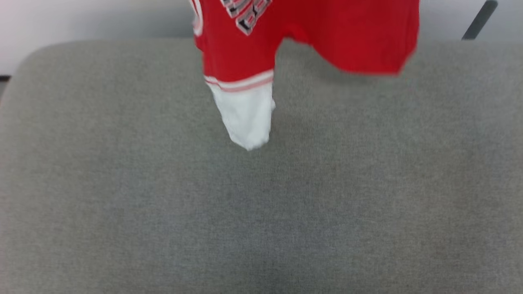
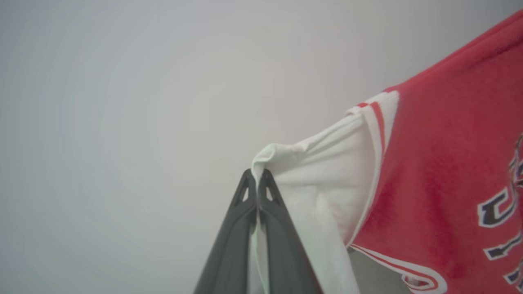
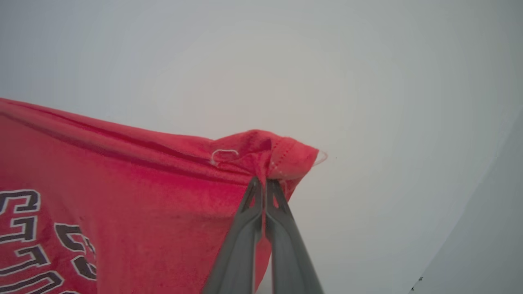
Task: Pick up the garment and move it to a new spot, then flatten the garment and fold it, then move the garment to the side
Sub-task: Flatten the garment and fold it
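Note:
The garment point(image 1: 310, 36), a red jersey with black white-edged lettering, hangs in the air over the far part of the grey table point(image 1: 122, 183). One white sleeve with striped trim dangles below it. In the left wrist view my left gripper point(image 2: 257, 175) is shut on the edge of the other white sleeve of the garment point(image 2: 429, 171). In the right wrist view my right gripper point(image 3: 263, 183) is shut on a red hemmed corner of the garment point(image 3: 122, 192). The cloth stretches between the two grips.
The grey fabric-covered table has a rounded far-left corner, with a pale wall behind it. A dark slanted bar point(image 1: 480, 19) shows at the top right beyond the table's far edge.

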`<state>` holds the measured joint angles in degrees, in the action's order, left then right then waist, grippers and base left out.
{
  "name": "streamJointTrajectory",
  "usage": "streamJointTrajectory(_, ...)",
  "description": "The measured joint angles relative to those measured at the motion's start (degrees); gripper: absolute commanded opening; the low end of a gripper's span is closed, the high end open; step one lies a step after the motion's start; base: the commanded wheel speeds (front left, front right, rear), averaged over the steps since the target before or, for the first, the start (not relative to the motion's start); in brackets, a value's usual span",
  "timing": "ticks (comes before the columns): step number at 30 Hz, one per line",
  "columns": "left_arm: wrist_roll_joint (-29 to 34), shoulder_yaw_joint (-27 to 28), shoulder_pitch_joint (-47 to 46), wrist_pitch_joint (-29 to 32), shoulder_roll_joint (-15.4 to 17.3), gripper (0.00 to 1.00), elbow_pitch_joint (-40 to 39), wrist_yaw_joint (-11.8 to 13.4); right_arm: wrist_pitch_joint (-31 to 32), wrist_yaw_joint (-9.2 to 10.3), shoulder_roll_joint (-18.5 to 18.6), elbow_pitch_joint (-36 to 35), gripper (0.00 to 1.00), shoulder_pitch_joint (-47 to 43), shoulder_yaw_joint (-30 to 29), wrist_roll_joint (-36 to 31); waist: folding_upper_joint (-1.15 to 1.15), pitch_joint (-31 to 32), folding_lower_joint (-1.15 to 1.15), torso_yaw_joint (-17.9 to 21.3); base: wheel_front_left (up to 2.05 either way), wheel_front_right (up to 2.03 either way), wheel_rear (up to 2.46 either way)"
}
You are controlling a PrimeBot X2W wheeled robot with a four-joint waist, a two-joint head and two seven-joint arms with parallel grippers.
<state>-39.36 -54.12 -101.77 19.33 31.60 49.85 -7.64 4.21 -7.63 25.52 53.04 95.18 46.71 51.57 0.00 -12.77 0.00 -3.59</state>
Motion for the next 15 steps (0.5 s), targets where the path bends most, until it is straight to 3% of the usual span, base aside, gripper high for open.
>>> streamJointTrajectory(7, 3.9, -0.8, -8.7, -9.2, 0.2, 0.0, 3.3, 0.1, -8.2, 0.01, -1.4, 1.5, 0.0, 6.4, -0.6, -6.1, 0.0, -7.4, 0.0, 0.3, 0.0, 0.0, 0.0)
streamJointTrajectory(15, 7.8, 0.1, -18.5, -22.4, -1.9, 0.0, 7.2, 3.1, -16.9, 0.04, -4.1, 6.6, 0.0, 14.3, -2.7, -13.6, 0.0, -18.4, 0.0, 0.8, 0.0, 0.0, 0.0)
